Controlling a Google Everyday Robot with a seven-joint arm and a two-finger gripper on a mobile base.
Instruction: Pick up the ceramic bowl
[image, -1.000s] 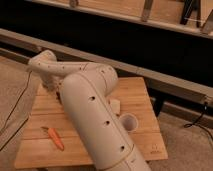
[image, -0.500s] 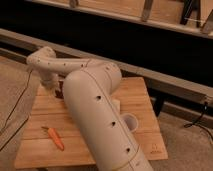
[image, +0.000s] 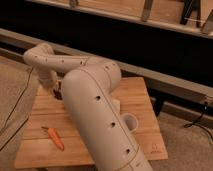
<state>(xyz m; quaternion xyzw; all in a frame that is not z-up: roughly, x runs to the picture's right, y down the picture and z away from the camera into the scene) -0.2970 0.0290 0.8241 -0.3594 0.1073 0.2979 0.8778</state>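
Note:
My white arm (image: 95, 110) fills the middle of the camera view and bends back at the elbow (image: 39, 56) toward the table's far left. The gripper (image: 58, 93) shows only as a small dark part below the wrist, low over the far left of the wooden table (image: 142, 100). The dark ceramic bowl does not show; the arm hides the part of the table around the gripper.
A white paper cup (image: 129, 121) stands on the table just right of my arm. An orange carrot (image: 56, 138) lies near the front left. A cable (image: 15, 107) runs over the floor at the left. A long dark bench or shelf (image: 150, 45) stands behind the table.
The elbow has shifted slightly right and the upper arm has come up and forward. The wrist now points down at the table's far left.

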